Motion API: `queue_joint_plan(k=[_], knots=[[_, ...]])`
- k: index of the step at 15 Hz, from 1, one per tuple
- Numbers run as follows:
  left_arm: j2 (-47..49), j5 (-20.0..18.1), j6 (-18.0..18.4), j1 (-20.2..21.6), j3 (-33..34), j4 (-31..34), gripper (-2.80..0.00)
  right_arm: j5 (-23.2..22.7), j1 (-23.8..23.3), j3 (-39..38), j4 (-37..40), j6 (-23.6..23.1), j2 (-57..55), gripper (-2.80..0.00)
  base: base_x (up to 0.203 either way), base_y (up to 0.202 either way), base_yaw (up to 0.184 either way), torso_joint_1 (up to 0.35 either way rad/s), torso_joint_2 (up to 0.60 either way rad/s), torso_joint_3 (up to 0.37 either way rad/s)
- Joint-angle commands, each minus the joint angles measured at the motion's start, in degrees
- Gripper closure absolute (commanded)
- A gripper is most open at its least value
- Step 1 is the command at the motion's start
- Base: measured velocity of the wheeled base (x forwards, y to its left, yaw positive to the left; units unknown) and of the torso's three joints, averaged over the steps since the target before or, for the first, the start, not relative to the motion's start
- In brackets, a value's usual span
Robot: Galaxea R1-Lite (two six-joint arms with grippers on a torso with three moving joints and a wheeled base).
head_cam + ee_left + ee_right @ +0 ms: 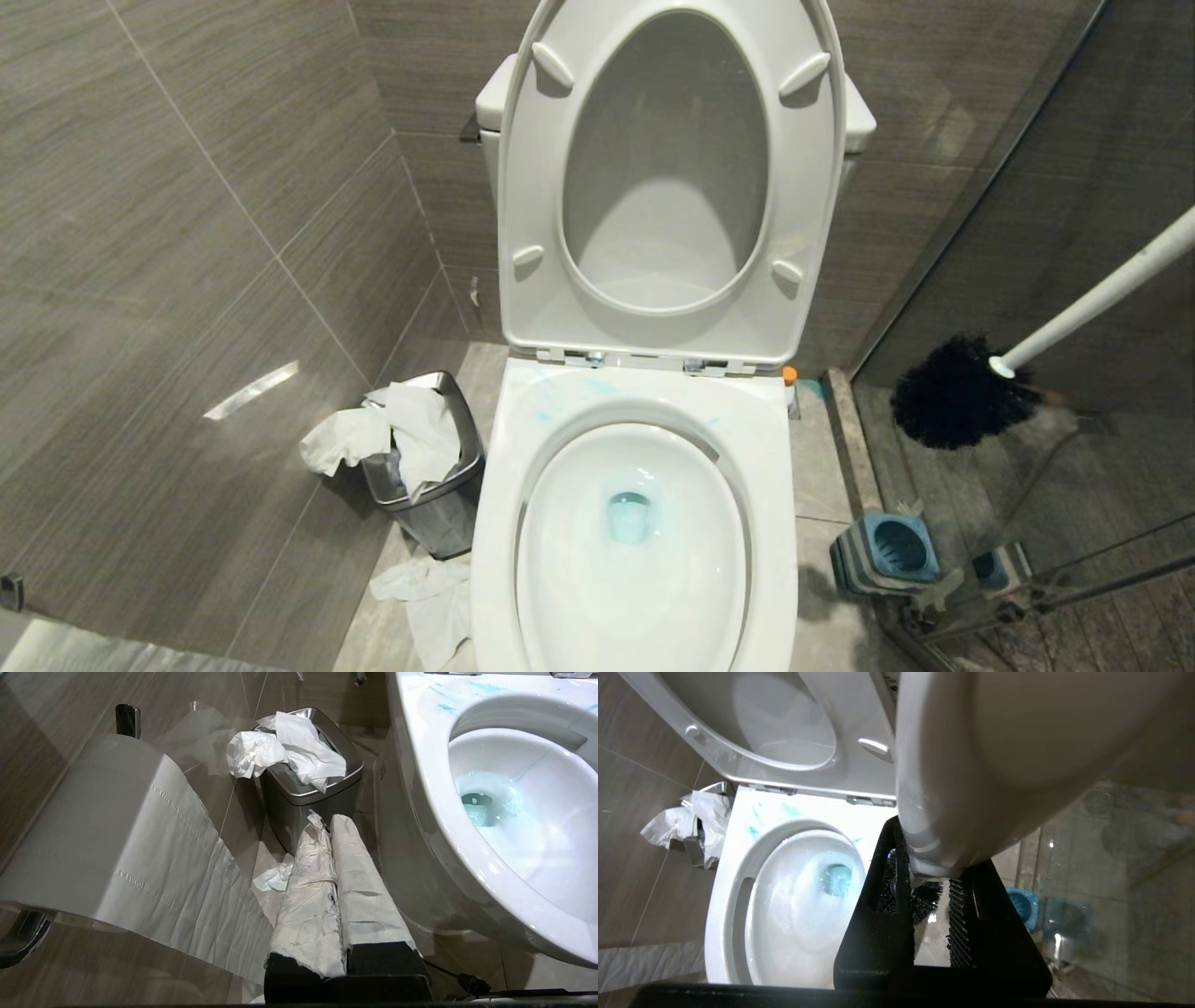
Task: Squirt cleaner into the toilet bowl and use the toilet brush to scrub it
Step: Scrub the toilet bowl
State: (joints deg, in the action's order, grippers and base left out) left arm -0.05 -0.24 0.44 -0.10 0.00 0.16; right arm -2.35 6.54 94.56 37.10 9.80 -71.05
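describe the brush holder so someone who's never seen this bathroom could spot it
Start at the white toilet bowl and look to the floor on its right, beside the glass partition. The brush holder is a small square grey block with a round blue well in its top, standing empty, unlike the paper-stuffed steel bin on the bowl's left.

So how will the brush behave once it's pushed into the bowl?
The brush handle looks straight and slim, so probably stiff. Its black bristle head looks bushy, so it should flex against the glossy bowl and may skid. The right gripper holds the handle far from the head, so pressure may twist it.
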Motion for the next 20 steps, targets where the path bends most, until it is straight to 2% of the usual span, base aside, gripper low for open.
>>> queue_joint_plan(k=[1,4,6,8,11,15,20], knots=[[0.0,0.0,-0.1,0.0,0.1,0.0,0.00,10.3,10.9,0.2,-3.1,1.6,-6.2,0.00,0.000,0.000,0.000,0.000,0.00,0.000],[0.0,0.0,-0.3,0.0,0.1,0.1,0.00,23.0,21.2,0.5,-10.4,4.8,-15.2,0.00,0.000,0.000,0.000,0.000,0.00,0.000],[0.0,0.0,-0.4,0.0,0.1,0.1,0.00,28.1,26.2,0.5,-14.6,6.2,-20.1,0.00,0.000,0.000,0.000,0.000,0.00,0.000],[0.0,0.0,-0.4,0.0,0.1,0.1,0.00,31.0,30.6,1.6,-15.6,8.4,-23.9,0.00,0.000,0.000,0.000,0.000,0.00,0.000],[0.0,0.0,-0.4,0.0,0.1,0.1,0.00,33.5,35.3,3.2,-15.7,11.1,-27.6,0.00,0.000,0.000,0.000,0.000,0.00,0.000],[0.0,0.0,-0.4,0.0,0.1,0.1,0.00,33.6,36.2,2.8,-15.6,11.6,-30.6,0.00,0.000,0.000,0.000,0.000,0.00,0.000],[0.0,0.0,-0.3,0.0,0.1,0.1,0.00,33.1,36.3,3.6,-16.1,14.8,-37.9,0.00,0.000,0.000,0.000,0.000,0.00,0.000]])
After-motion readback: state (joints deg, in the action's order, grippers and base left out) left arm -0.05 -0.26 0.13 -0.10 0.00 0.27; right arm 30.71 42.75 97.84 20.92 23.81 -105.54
